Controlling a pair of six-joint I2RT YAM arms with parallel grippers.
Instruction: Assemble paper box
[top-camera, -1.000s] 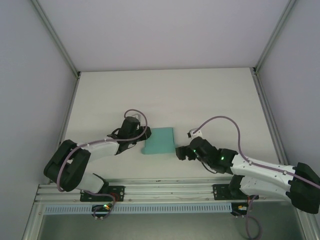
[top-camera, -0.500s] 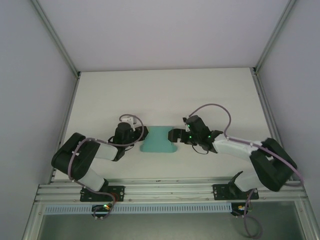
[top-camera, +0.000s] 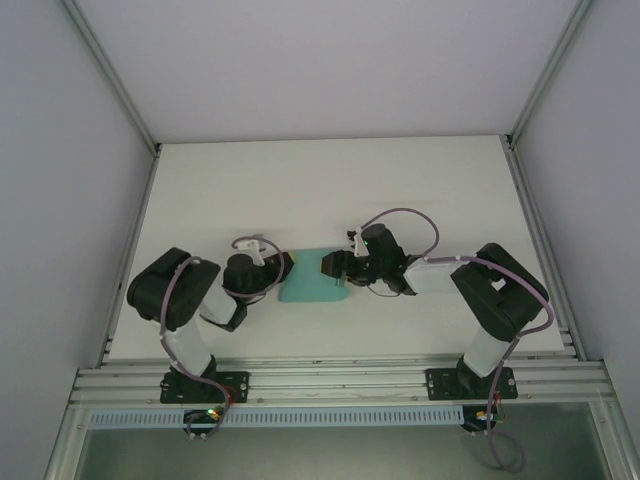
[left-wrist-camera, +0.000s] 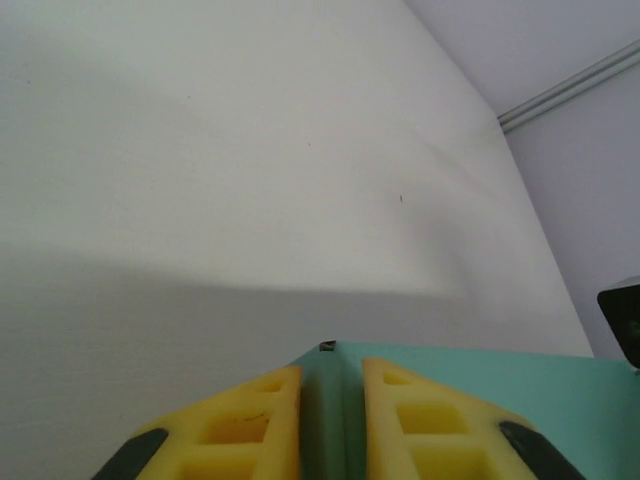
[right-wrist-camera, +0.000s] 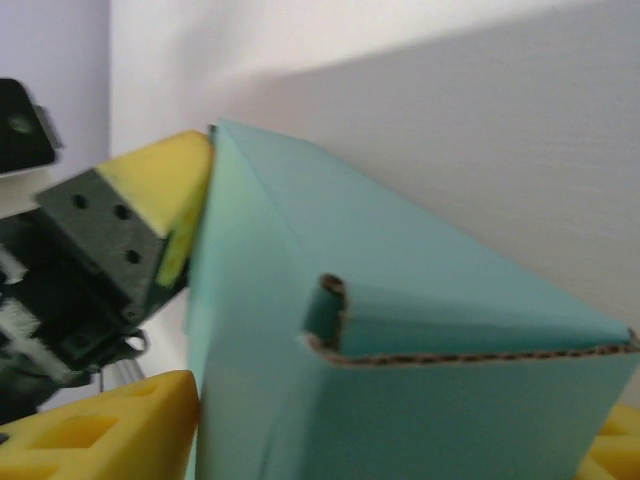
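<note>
Over the last second the right arm has swung in from the right and folded up, bringing the right gripper onto the right side of the paper box, and the left gripper has barely moved. The box lies near the middle of the table, about midway between the side edges, partly folded with one wall raised. The left gripper is at the box's left edge, the thin card between its slightly open yellow pads. The right gripper's fingers are closing on opposite sides of the box, not yet holding it.
</note>
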